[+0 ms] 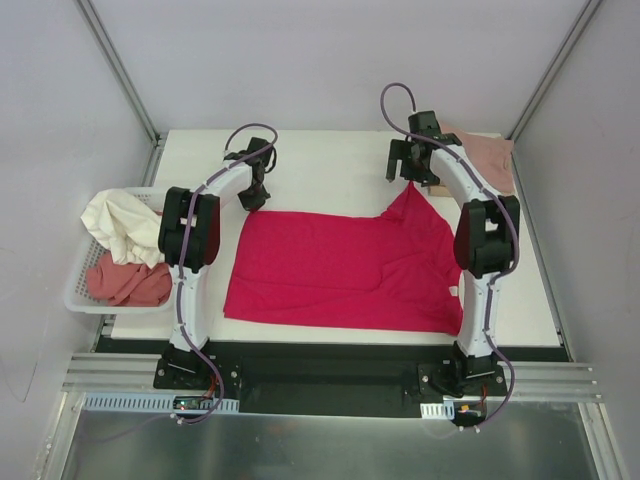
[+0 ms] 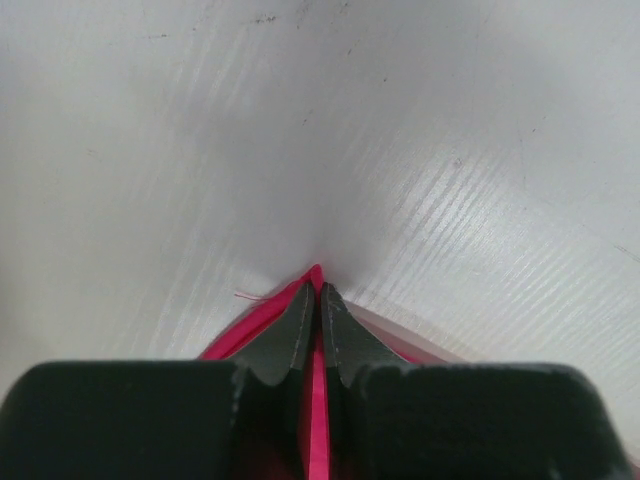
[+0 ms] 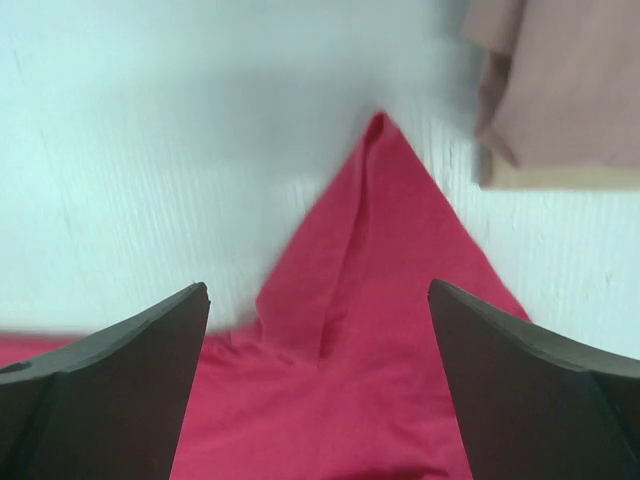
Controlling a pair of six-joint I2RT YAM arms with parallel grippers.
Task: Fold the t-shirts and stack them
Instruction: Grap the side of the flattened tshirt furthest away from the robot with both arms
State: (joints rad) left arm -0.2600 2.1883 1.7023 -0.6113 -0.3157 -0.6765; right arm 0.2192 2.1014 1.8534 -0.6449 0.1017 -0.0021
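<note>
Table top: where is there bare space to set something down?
Bare table lies beyond the red t-shirt, between left gripper and right gripper. Crowded: the pink shirt at the far right corner, the basket at left.

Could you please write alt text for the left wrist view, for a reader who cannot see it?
The left hand is shut on a corner of the red t-shirt, seen close up from the wrist. Its two dark fingers meet at a point, with a sliver of red cloth between them and the bare white table beyond.
</note>
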